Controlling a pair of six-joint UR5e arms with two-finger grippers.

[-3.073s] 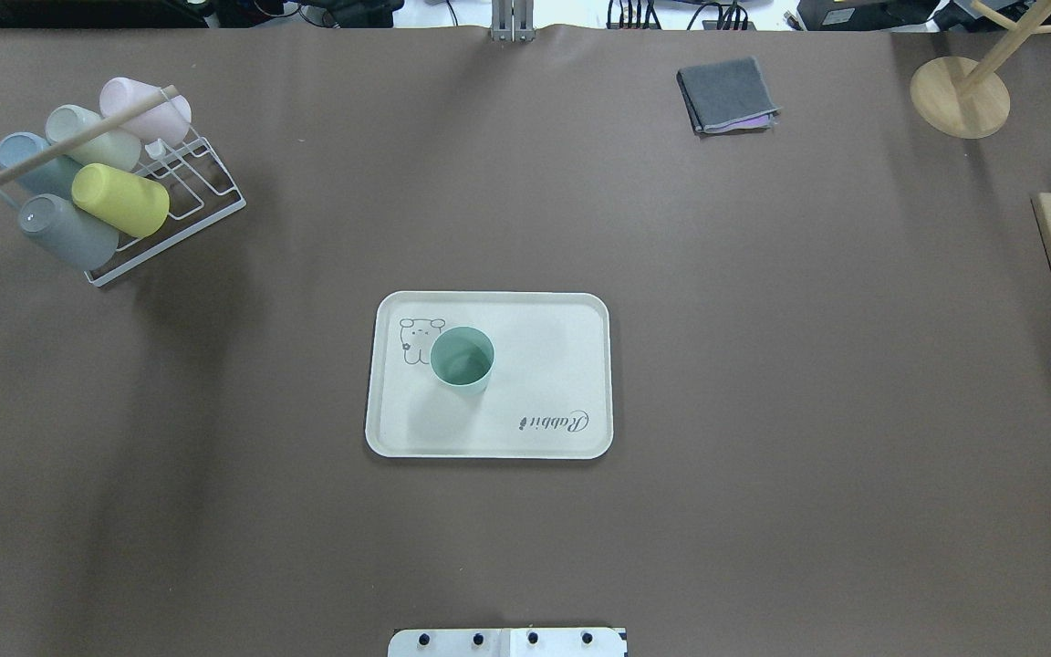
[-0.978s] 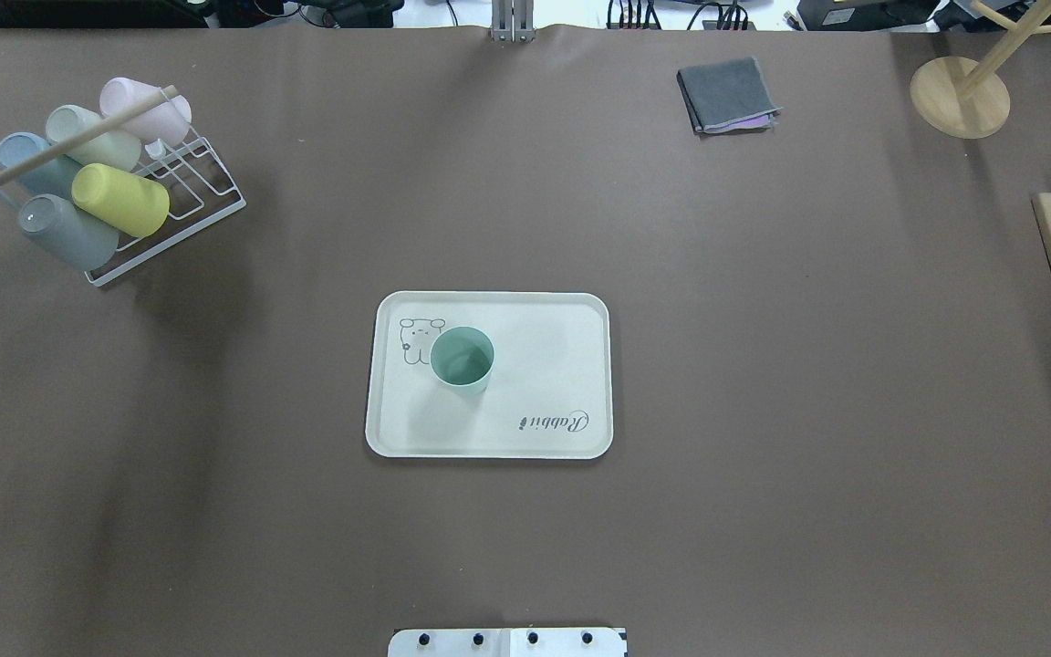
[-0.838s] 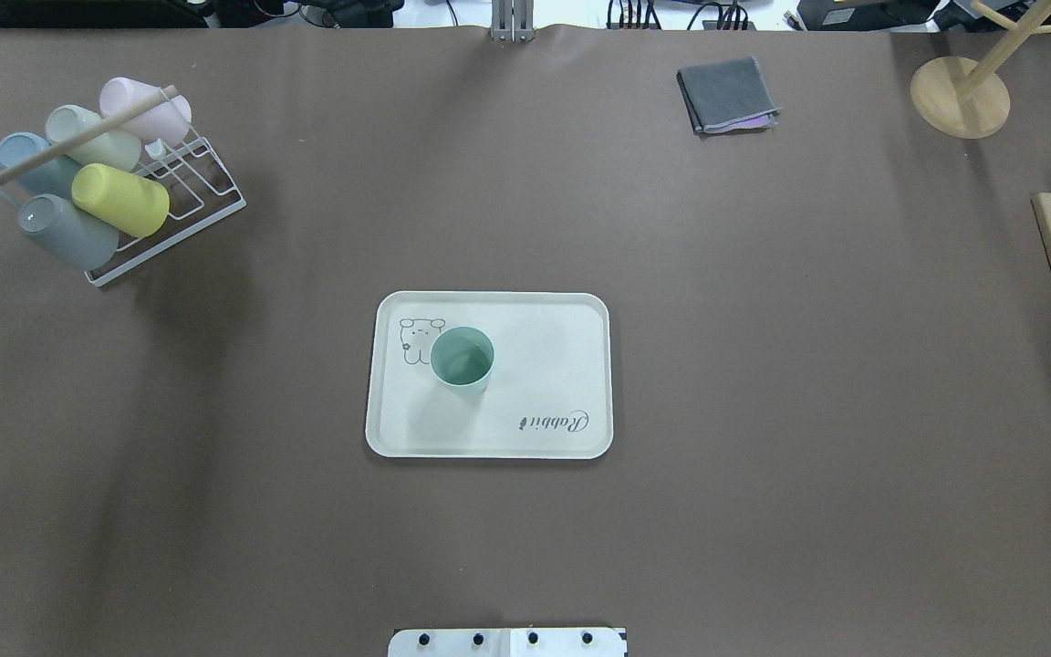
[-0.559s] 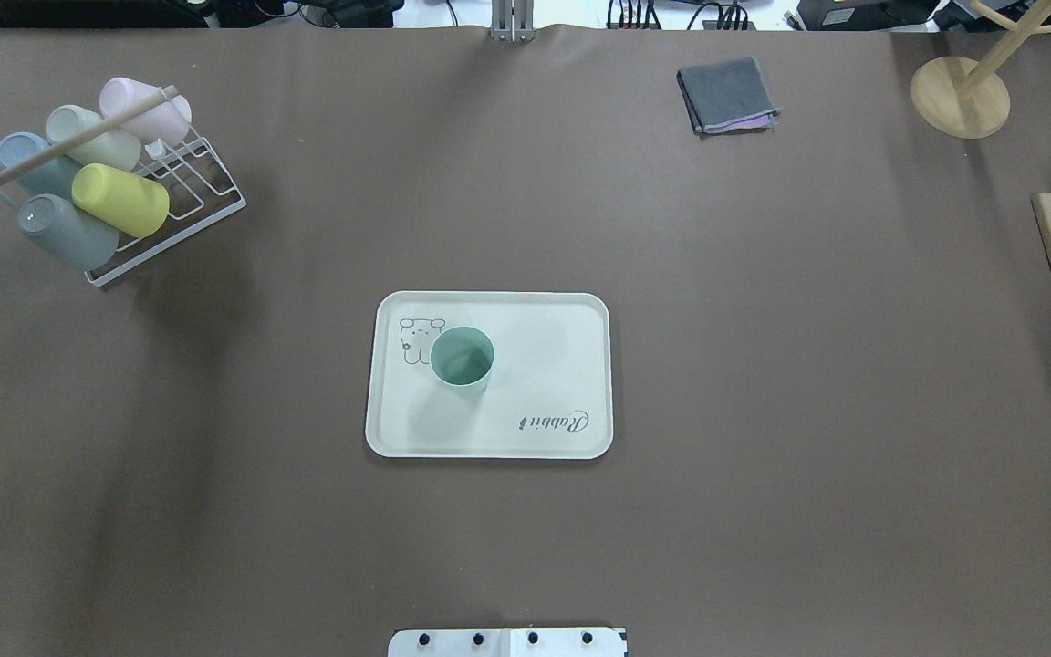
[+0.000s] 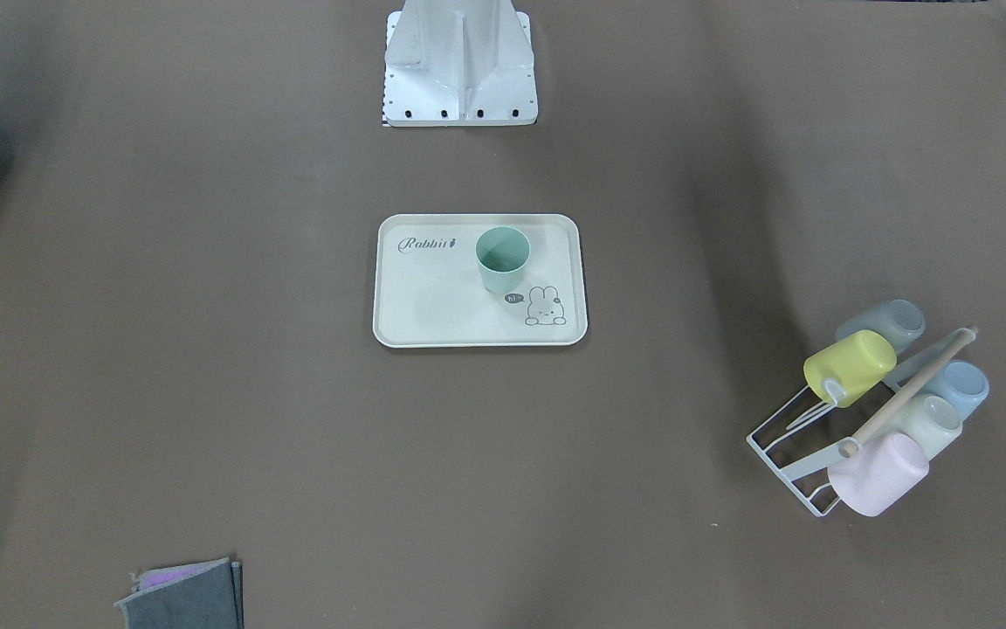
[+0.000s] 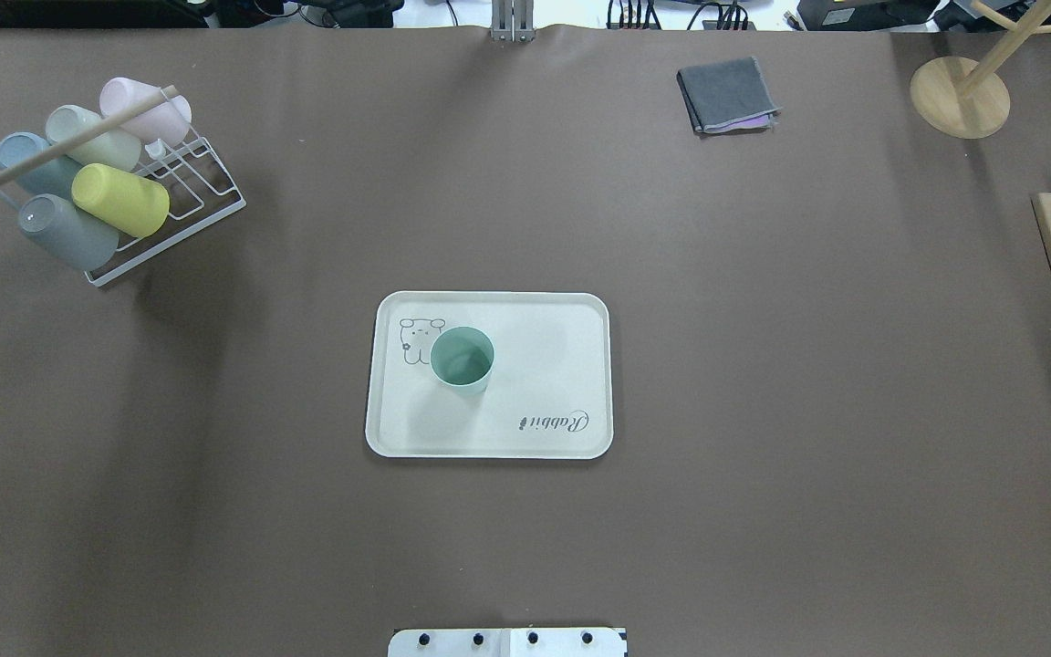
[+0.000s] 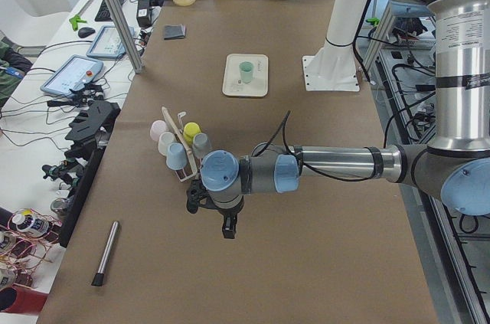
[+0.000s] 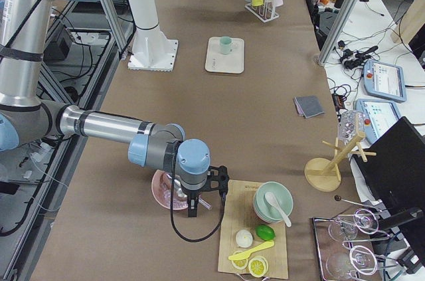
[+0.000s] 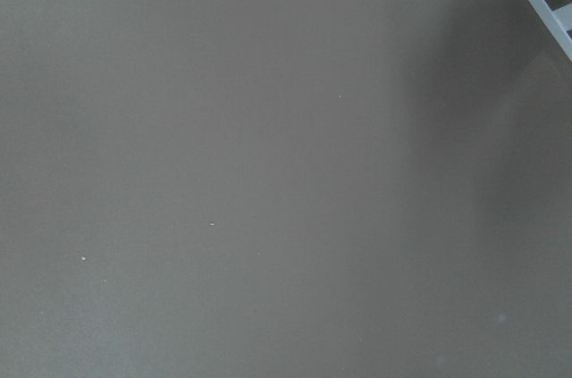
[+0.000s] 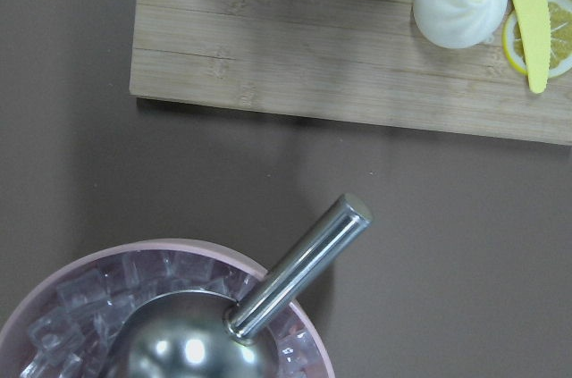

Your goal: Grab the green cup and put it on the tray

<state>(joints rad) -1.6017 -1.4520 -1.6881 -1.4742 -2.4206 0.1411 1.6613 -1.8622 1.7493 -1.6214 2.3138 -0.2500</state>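
Green cup (image 6: 462,358) upright on tray (image 6: 546,365); left gripper (image 7: 228,230) and right gripper (image 8: 192,212) well apart, jaw opening cannot be told.

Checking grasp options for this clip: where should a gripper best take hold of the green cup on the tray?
Probably the rim, from straight above: the green cup stands upright, mouth open, alone on the tray. One finger inside, one outside the wall; its smooth tapered side likely offers less purchase.

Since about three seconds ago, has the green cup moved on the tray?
No. In the overhead view the green cup sits just right of the bunny drawing on the tray, exactly as before.
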